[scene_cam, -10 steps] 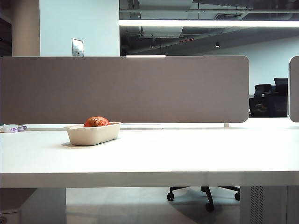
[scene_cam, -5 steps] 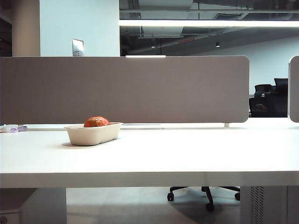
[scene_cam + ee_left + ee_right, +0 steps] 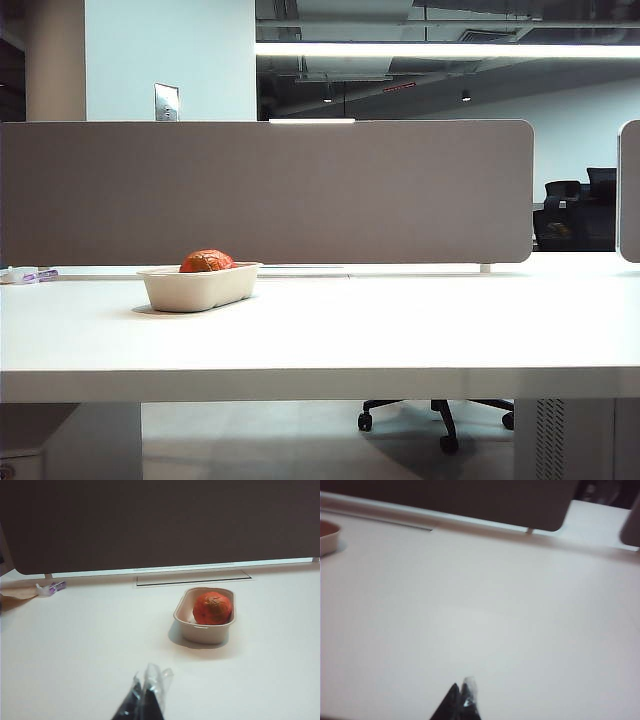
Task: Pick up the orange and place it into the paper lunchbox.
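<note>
Matt moulded-pulp paper lunchbox (image 3: pixel 205 630); dimpled, mottled orange (image 3: pixel 212 608); smooth matt white table (image 3: pixel 400 320); cloth-like grey partition (image 3: pixel 270 190).

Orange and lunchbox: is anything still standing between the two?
Nothing visible: the orange already sits inside the paper lunchbox. The left gripper and right gripper, both shut and empty, hang over bare table.

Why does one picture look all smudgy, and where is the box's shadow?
The right wrist view is smeared and soft, so the right gripper with its closed tips and the table look fuzzy. The left wrist view is sharper: the orange sits in the paper lunchbox, which casts a soft shadow beside it, near the shut left gripper. The exterior view is crisp, with a bright ceiling light.
</note>
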